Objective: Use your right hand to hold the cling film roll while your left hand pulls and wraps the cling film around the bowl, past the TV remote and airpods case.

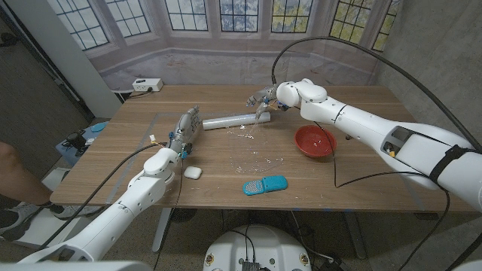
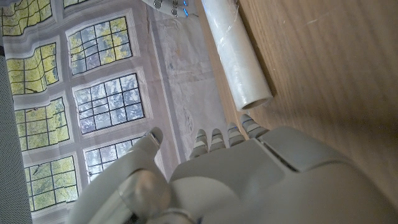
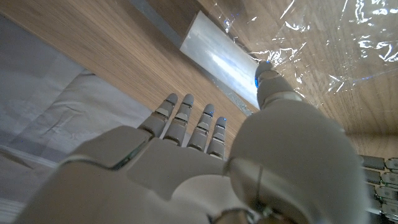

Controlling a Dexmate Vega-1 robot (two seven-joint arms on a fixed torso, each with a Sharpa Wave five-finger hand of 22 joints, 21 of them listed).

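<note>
The cling film roll (image 1: 230, 120) lies on its side at the far middle of the bench (image 1: 361, 181), loose film spread beside it. The right hand (image 1: 265, 100) hovers at the roll's right end, fingers apart, grasping nothing. The left hand (image 1: 184, 129) stands just left of the roll, fingers extended, released. The red bowl (image 1: 315, 141) sits right; the airpods case (image 1: 193, 172) and TV remote (image 1: 264, 184) lie near.

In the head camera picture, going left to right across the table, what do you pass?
Left hand → airpods case → cling film roll → TV remote → bowl. The right hand overlaps the roll's right end, so it is left out.
</note>
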